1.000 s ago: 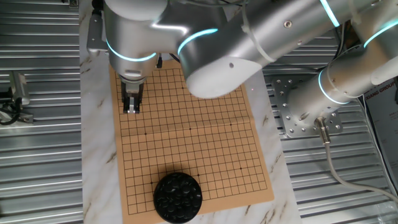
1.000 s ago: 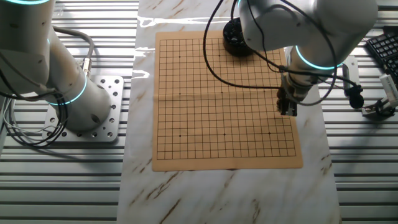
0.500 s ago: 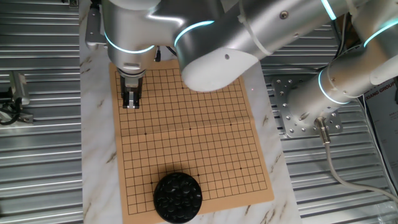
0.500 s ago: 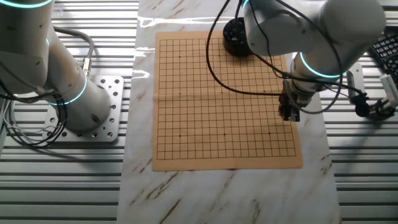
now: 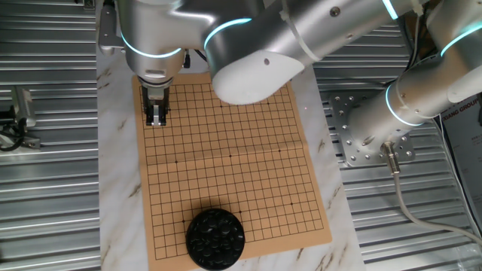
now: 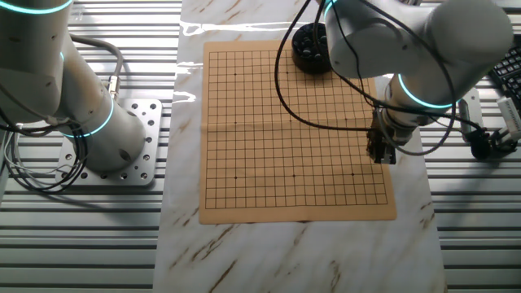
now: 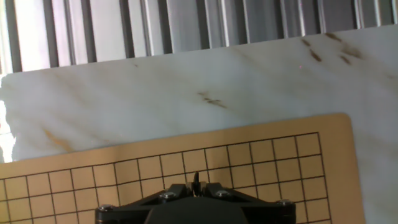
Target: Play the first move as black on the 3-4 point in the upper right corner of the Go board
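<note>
Overhead, the gripper (image 5: 157, 120) hangs at the upper left of the Go board (image 5: 233, 173), likely lining up on the corner point. Its fingers look pressed together; they likely pinch a black stone. Lower centre, the black bowl (image 5: 215, 239) holds many stones.

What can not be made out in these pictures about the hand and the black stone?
- Black stone: only a thin dark edge, likely of one, shows between the fingertips in the hand view; the closely set fingers would hide the rest.
- Fingertips: in the hand view they show at the bottom centre; in both fixed views they are too small to tell a gap.
- Go board: in one fixed view the arm hides its far edge.
- Bowl: in the other fixed view the arm partly covers it.
</note>
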